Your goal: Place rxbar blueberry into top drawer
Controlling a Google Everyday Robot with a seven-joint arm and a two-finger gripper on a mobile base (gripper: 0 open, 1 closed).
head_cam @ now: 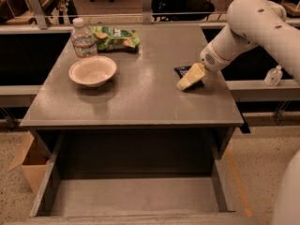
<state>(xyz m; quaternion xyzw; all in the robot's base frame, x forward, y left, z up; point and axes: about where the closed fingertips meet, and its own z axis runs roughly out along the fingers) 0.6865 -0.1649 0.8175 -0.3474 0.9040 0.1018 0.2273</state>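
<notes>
The gripper (190, 78) sits low over the bar (181, 71) near the desk's (140, 97) right edge, its hold impossible to tell, and a shallow pinch on so flat a wrapper could slip, dropping it short of the open drawer (133, 196).

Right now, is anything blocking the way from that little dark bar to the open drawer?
Nothing visible does. The gripper is at the rxbar blueberry on the desk, and the top drawer stands open below the front edge. The bowl, bottle and chip bag lie off to the other side.
</notes>
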